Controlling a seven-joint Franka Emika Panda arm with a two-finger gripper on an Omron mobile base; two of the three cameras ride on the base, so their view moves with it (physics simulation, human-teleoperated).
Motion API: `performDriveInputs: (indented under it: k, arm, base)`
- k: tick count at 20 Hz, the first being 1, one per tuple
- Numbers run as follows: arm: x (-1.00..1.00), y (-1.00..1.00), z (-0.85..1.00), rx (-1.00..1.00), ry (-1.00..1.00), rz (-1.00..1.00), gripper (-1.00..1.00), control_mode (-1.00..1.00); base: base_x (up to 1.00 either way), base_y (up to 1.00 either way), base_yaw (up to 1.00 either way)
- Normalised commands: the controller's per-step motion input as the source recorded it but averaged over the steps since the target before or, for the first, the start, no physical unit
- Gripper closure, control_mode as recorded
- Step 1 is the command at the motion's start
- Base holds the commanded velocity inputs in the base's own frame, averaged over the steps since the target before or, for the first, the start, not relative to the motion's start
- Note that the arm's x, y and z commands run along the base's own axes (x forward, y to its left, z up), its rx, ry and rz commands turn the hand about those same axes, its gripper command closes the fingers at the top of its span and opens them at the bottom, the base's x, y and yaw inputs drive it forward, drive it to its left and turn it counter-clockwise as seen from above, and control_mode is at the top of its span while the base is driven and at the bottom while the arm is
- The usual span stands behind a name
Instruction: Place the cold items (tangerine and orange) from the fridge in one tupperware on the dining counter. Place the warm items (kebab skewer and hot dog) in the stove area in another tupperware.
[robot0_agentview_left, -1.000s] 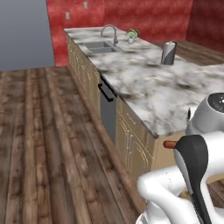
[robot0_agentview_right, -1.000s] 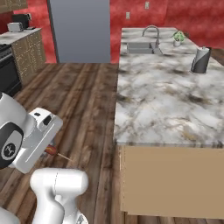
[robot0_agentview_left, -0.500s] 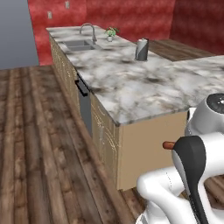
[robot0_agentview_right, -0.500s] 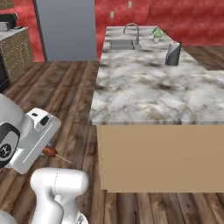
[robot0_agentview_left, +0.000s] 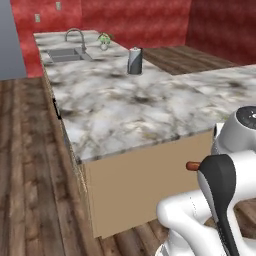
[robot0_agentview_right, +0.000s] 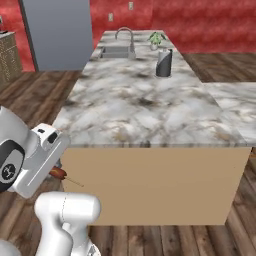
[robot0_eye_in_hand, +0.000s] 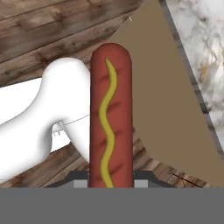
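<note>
A long marble-topped counter (robot0_agentview_left: 135, 107) on a tan cabinet base is seen ahead of the robot, set on a dark plank floor (robot0_agentview_left: 30, 165) against a red wall (robot0_agentview_right: 210, 22); a grey refrigerator (robot0_agentview_right: 55, 32) is seen at the far left of the right base view; a sink (robot0_agentview_right: 116, 51) with a curved faucet (robot0_agentview_right: 123, 34) is set into the far end of the counter, a small potted plant (robot0_agentview_right: 156, 39) is stood beside it, and a dark kettle (robot0_agentview_right: 164, 63) is stood nearer on the marble. The gripper (robot0_eye_in_hand: 110, 183) is closed on the kebab skewer (robot0_eye_in_hand: 110, 118), which is held lengthwise between the jaws with its mustard line facing the hand camera; its end is also seen poking out beside the arm (robot0_agentview_left: 192, 166), low and in front of the counter's tan end panel, well short of the top. The step in hand is judged to be the carrying of a warm item toward its tupperware; no tupperware is made out on the visible marble, so the container must first be found, the hand must then be lifted above counter height, and the kebab skewer lowered in before the jaws are parted.
</note>
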Motion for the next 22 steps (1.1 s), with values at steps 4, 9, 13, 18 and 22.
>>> performDriveInputs:
  k: [4, 9, 13, 18, 22]
  arm:
    - [0.00, 0.00, 0.00, 0.00, 0.00, 0.00, 1.00, 1.00]
    - [0.00, 0.00, 0.00, 0.00, 0.00, 0.00, 1.00, 1.00]
    - [0.00, 0.00, 0.00, 0.00, 0.00, 0.00, 1.00, 1.00]
    - [0.00, 0.00, 0.00, 0.00, 0.00, 0.00, 1.00, 1.00]
    - [0.00, 0.00, 0.00, 0.00, 0.00, 0.00, 1.00, 1.00]
  base:
    - [0.26, -1.00, 0.00]
    - [0.12, -1.00, 0.00]
    - [0.16, -1.00, 0.01]
    - [0.03, -1.00, 0.03]
    - [0.06, -1.00, 0.03]
